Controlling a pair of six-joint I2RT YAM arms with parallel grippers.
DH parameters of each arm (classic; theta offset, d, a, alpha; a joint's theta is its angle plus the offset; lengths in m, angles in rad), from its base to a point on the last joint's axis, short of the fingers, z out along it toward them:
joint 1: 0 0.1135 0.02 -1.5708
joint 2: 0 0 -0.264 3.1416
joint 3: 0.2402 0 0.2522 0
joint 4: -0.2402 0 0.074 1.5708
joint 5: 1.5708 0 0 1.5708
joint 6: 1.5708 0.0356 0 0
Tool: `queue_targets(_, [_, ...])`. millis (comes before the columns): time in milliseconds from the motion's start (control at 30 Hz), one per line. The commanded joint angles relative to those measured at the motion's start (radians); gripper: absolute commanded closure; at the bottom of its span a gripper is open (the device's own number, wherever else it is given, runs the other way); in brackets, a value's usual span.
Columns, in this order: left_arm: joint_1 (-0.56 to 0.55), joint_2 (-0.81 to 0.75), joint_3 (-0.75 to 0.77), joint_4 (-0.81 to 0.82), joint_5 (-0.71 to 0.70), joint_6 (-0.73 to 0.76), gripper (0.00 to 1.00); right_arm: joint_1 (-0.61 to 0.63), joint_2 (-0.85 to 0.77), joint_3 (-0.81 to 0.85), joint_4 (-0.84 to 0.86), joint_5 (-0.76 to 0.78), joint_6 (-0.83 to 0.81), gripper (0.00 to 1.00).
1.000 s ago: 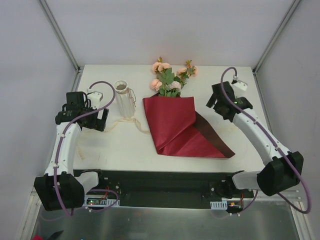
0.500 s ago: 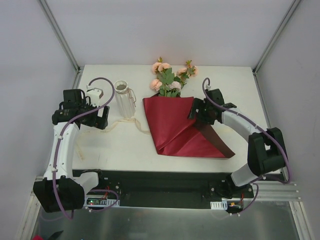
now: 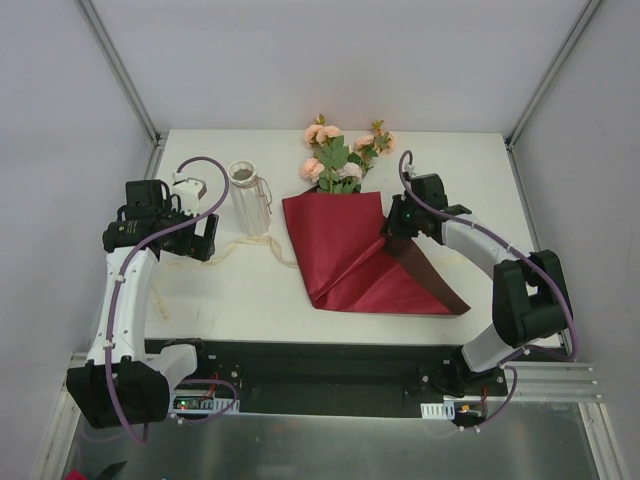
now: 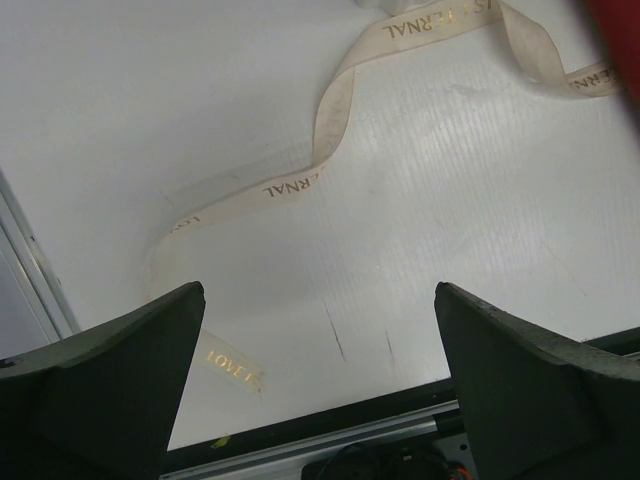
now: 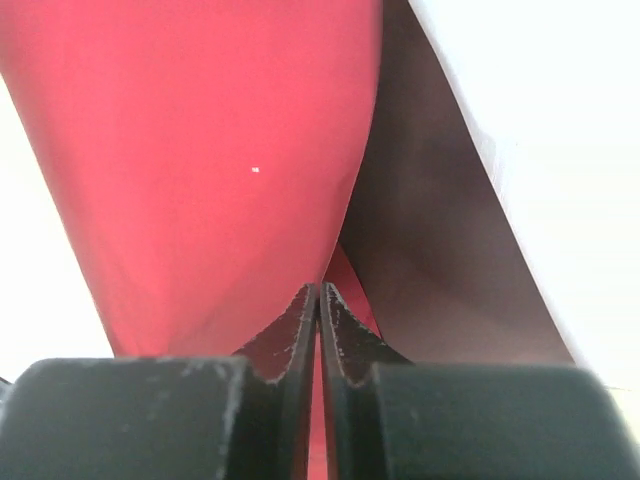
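A dark red sheet of wrapping paper lies mid-table, folded over the stems of a bunch of pink flowers. Its brown underside shows at the right. My right gripper is at the fold's right edge. In the right wrist view its jaws are pressed together on the red paper, beside the brown flap. My left gripper hovers open at the table's left. The left wrist view shows nothing between its jaws, with a cream ribbon lying below.
A white ribbed vase stands upright between the left gripper and the paper. The ribbon trails from its foot across the table. The table's near edge and a black rail lie just under the left gripper.
My right arm has swung in from the table's right side to the paper's edge and shut on it; the fold's top right corner has shifted slightly left. The left arm barely moved.
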Motion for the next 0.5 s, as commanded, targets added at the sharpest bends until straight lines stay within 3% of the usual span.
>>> queue_targets(0, [0.005, -0.013, 0.029, -0.016, -0.009, 0.011, 0.01, 0.016, -0.018, 0.069, 0.014, -0.037, -0.015, 0.99])
queue_targets(233, [0.006, -0.013, 0.031, -0.016, -0.02, 0.014, 0.01, 0.174, -0.038, 0.24, -0.064, 0.001, -0.047, 0.99])
queue_targets(467, [0.006, -0.015, 0.038, -0.016, -0.035, 0.007, 0.01, 0.447, 0.086, 0.486, -0.136, 0.036, -0.03, 0.99])
